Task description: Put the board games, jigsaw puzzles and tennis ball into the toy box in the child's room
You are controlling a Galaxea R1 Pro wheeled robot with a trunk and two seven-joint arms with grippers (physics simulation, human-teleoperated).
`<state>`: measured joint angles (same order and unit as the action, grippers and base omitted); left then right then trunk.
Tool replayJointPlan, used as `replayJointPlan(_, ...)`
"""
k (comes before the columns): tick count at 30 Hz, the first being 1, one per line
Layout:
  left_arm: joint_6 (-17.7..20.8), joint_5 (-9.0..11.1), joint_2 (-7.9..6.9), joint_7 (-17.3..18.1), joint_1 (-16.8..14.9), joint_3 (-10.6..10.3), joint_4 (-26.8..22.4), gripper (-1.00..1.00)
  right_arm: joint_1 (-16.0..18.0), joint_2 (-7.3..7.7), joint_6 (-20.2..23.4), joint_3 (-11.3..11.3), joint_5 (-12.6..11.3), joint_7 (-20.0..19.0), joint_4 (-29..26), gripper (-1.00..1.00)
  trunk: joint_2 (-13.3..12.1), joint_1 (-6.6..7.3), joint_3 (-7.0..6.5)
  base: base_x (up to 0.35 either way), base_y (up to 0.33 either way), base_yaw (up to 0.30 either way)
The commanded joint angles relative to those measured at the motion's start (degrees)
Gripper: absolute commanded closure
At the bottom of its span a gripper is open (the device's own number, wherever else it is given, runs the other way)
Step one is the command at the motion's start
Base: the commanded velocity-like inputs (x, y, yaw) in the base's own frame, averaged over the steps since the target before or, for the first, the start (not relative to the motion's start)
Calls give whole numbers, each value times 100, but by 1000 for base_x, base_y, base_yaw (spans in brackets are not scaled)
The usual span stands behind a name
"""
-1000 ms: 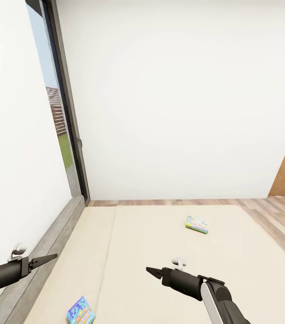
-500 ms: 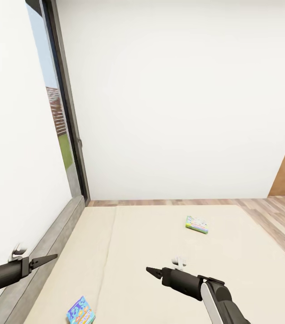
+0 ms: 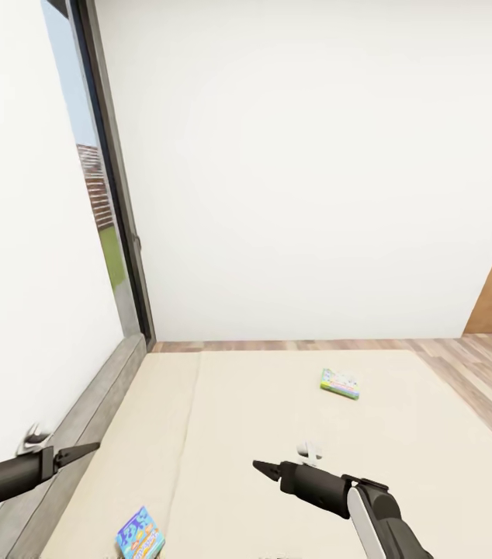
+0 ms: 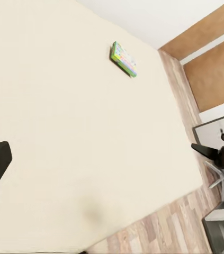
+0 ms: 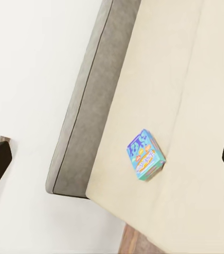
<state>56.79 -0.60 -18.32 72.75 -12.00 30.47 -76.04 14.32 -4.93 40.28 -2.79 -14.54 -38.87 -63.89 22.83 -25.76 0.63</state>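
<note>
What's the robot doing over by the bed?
The robot is facing the bed, and both its arms reach out over it without holding anything. Two board games lie on the mattress: the blue game box sits near the grey headboard, below the left hand, and the green-edged game box lies farther off, beyond the right hand. Neither game has been picked up yet.

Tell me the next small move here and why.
Probably lower the left gripper toward the blue board game, the closer of the two on the bed. Both grippers hang above the mattress holding nothing, and the pale green-edged game lies farther off.
</note>
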Motion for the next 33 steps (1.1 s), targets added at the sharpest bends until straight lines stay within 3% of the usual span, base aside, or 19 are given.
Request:
replayJointPlan(1, 60, -5, -1, -52, -4, 4, 15, -100, 3, -3, 41, -20, -14, -21, -10, -100, 9, -3, 16, 0, 0, 0)
replayJointPlan(12, 76, 4, 6, -1108, -96, -144, 96, -100, 5, 55, 114, -148, -91, -83, -65, -100, 9, -3, 118, 0, 0, 0)
replayJointPlan(17, 84, 8, -5, -1608, -376, -345, 304, -100, 2, 80, 152, -242, -202, -99, -86, -100, 9, -3, 165, 0, 0, 0)
replayJointPlan(27, 70, -20, -13, -2092, -1061, -672, 1248, -100, 9, 123, 248, -365, -305, -234, -612, -100, 9, -3, 259, 0, 0, 0)
replayJointPlan(33, 63, -157, -10, -2265, -1371, -983, 1699, -100, 20, 133, 426, -504, -387, -346, -957, -100, 9, -3, 315, 0, 0, 0)
